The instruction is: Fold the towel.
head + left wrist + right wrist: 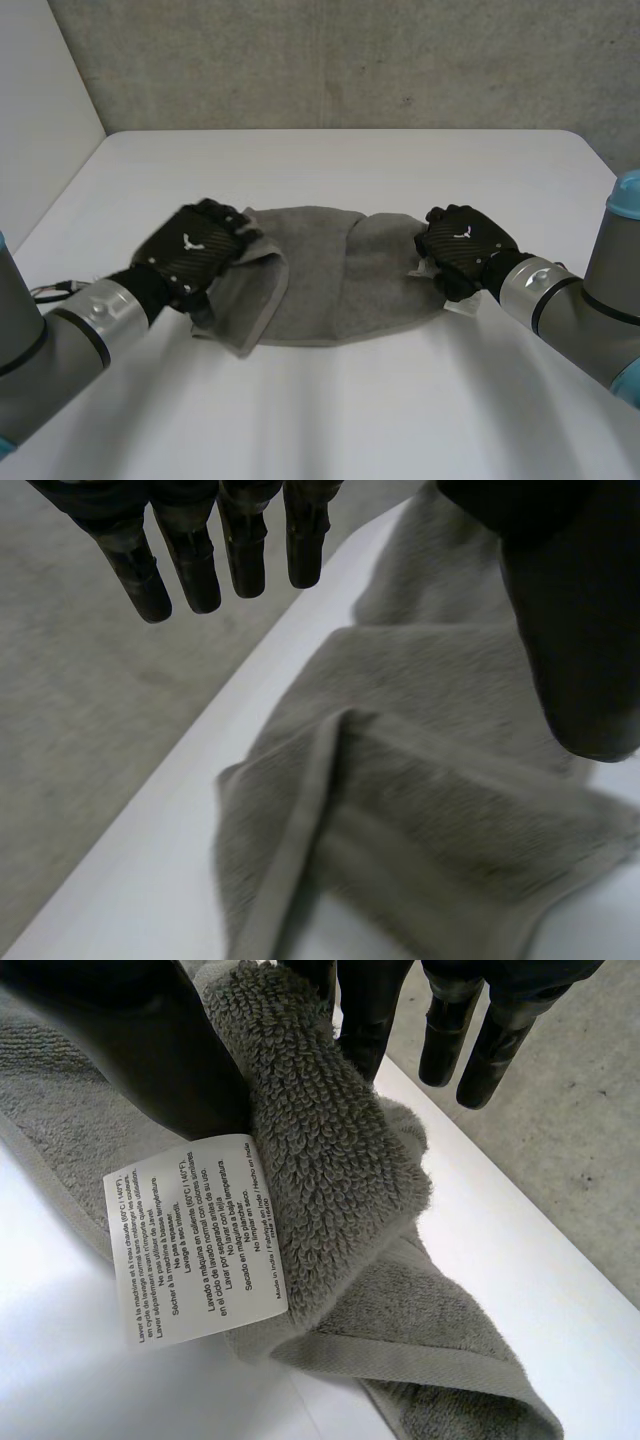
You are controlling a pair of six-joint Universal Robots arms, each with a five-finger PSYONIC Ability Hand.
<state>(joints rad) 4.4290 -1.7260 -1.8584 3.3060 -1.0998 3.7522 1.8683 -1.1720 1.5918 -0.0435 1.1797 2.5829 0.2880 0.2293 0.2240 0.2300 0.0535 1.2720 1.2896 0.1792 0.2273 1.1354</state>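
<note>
Pinching the grey towel (330, 290), centre frame, at its right end, my right hand (150, 1040) bares a label (195, 1240) reading "Made in India"; my left hand (190, 560) hovers straight-fingered above its left edge

Soft even light; white table (330, 160) bright; faint shadow beneath towel (330, 280) edge.

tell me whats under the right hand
The bunched end of the towel, pinched by the right hand, with a white care label beside the thumb. The table beneath that end is bare white.
</note>
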